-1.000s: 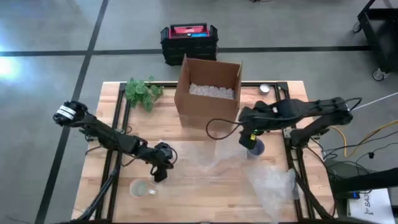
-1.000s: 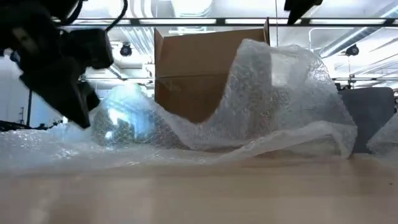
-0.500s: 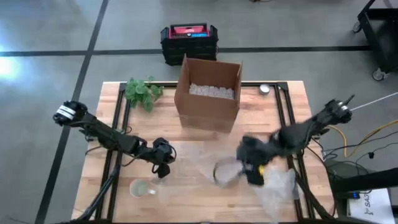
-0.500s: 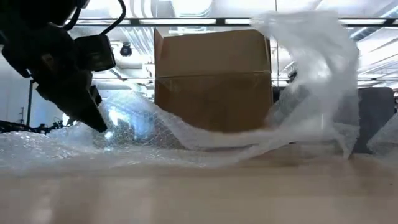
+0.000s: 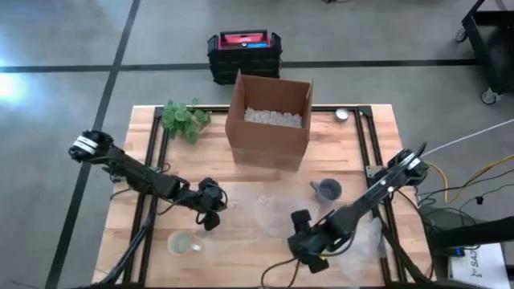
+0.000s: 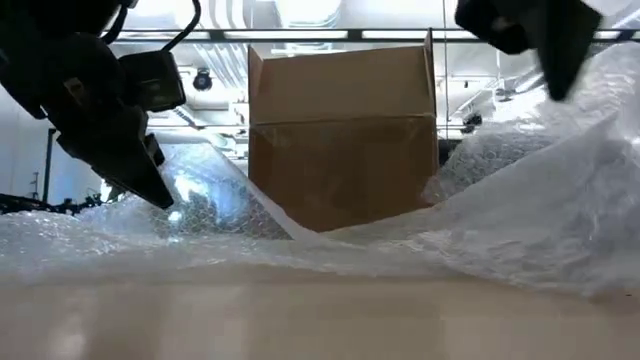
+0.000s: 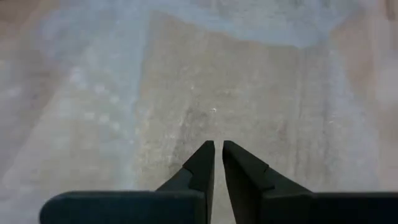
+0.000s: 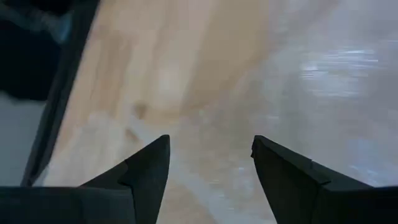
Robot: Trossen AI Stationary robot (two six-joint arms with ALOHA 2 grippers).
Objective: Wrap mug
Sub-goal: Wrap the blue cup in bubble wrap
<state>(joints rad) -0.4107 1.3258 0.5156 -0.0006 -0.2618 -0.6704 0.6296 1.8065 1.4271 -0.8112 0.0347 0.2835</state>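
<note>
Left gripper (image 5: 210, 218): fingers together, above the bubble wrap (image 5: 269, 205).
Right gripper (image 5: 307, 249): fingers apart; I'd grab low.
Mug (image 5: 326, 190): bare.

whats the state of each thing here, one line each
left claw: nearly shut, tips above the bubble wrap
right claw: open, empty, low over the table's front
mug: upright, uncovered, standing apart from both claws
bubble wrap: spread on the table, rumpled, not around the mug
cardboard box: open on top, white filler inside
glass: upright near the front edge
</note>
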